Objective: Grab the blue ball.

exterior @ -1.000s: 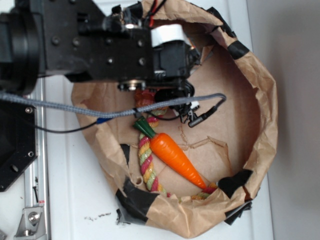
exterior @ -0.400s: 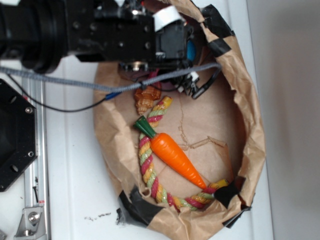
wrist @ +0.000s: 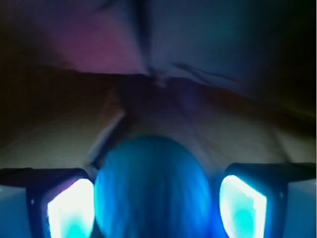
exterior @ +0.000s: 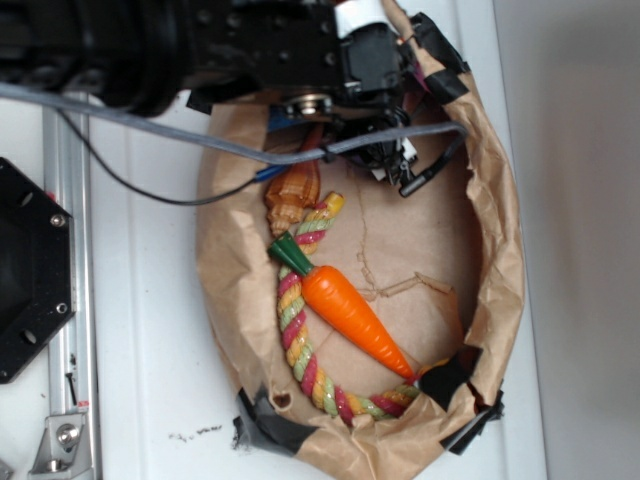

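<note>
Exterior view, contents by descending size.

Robot arm (exterior: 200, 45): black, entering from the top left, its head over the far end of the bag; a grey braided cable (exterior: 150, 125) trails across beneath it.

Paper bag (exterior: 505, 260): brown, rolled down into an open basin, patched with black tape at the rim; it holds everything below.

Rope toy (exterior: 295, 345): red, yellow and green twist, curving along the bag's left and near wall.

Carrot (exterior: 355, 320): orange with a green top, lying diagonally beside the rope, well apart from the arm's head.

Ridged brown toy (exterior: 293, 198): touching the rope's upper end, just below the arm.

Blue ball (wrist: 151, 191): hidden under the arm in the exterior view; the wrist view shows it large and blurred, centred between the two fingers (wrist: 67, 210), at the bag's far end.

Gripper (wrist: 153, 208): parted, one lit pad each side of the ball, a narrow gap showing on the right only (whether either pad touches yet cannot be told through the blur).

Handling note, as a judgement: the step in hand is the closing. The ball sits nearly centred, so the fingers should close evenly, without sideways drift that might roll it out. Close on the widest part, not above it, or the round surface may squirt forward toward the bag wall. Lift only once the grip is firm, and straight up, clear of the cable and paper rim.
</note>
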Robot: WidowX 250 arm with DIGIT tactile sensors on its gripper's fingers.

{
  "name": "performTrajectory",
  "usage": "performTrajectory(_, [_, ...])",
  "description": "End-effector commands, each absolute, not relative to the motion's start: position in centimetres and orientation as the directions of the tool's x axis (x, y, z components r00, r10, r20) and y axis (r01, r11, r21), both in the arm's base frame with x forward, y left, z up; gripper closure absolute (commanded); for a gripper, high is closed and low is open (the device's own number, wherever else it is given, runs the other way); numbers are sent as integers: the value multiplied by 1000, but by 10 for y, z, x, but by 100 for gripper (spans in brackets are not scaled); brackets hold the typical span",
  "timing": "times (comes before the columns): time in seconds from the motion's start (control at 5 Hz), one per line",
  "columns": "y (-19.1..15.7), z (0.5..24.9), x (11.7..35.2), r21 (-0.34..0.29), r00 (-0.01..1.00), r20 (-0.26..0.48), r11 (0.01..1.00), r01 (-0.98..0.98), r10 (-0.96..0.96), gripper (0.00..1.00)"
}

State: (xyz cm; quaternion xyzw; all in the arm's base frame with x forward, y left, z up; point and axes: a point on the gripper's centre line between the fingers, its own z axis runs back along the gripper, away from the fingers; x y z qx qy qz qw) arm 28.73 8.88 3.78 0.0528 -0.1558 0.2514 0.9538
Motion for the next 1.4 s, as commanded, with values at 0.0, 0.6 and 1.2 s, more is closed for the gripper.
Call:
performTrajectory(0.0, [91,43,294,71,848,321,882,-466,422,100])
performTrajectory(0.6, [29,129,290,-270,997,34,960,70,-63,100])
performTrajectory(1.2, [14,134,281,-130,997,59,990,58,-50,100])
